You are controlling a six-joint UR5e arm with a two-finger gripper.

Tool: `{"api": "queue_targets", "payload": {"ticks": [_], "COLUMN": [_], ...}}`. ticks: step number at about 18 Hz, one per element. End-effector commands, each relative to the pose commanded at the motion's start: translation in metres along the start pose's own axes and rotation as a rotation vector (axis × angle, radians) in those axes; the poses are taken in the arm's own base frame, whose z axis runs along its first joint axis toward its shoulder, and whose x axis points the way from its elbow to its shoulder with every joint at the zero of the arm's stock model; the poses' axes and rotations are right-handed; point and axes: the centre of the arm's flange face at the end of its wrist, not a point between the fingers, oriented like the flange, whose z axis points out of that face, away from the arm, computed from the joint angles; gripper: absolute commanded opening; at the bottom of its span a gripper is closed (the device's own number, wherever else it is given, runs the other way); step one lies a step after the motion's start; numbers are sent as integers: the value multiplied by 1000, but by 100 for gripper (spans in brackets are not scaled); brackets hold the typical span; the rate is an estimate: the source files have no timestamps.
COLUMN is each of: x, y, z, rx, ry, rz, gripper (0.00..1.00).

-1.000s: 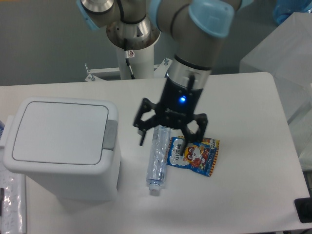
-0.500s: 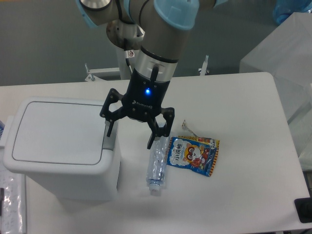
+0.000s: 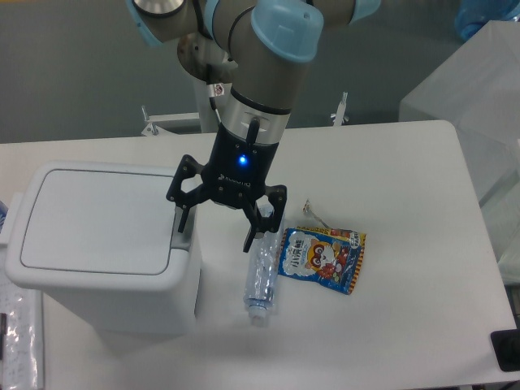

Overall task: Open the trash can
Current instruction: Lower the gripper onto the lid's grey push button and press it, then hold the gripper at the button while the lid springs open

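Note:
The trash can is a big white boxy bin at the table's left, its flat lid down and closed. A grey push tab runs along its right rim. My gripper hangs open just right of the bin, pointing down, nothing between its fingers. Its left fingertip is over the grey tab; whether it touches I cannot tell. The right fingertip hovers above a plastic bottle.
An empty clear plastic bottle lies on the table right of the bin. A blue snack packet lies beside it, with a small metal clip just above. A translucent box stands at the right edge.
The gripper has travelled left from above the snack packet to the bin's right rim, staying open. In the last half second it barely shifted and sank slightly.

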Motion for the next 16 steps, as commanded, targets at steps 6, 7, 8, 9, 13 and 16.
{"api": "queue_targets", "payload": {"ticks": [6,7,8,9,13,16], "x": [-3,-4,-4,-5,-5,-4], "y": [3,3,4,4,4,3], "z": [4,5,6,7,8,5], "rx": [-14,-16,-18,-19,-22,-19], "ry": [-13,-14,-15,-13,-13,-13], "rz": [-4,-4,-5,-6,-7,-12], "gripper": [100,100,100,100,100,100]}}
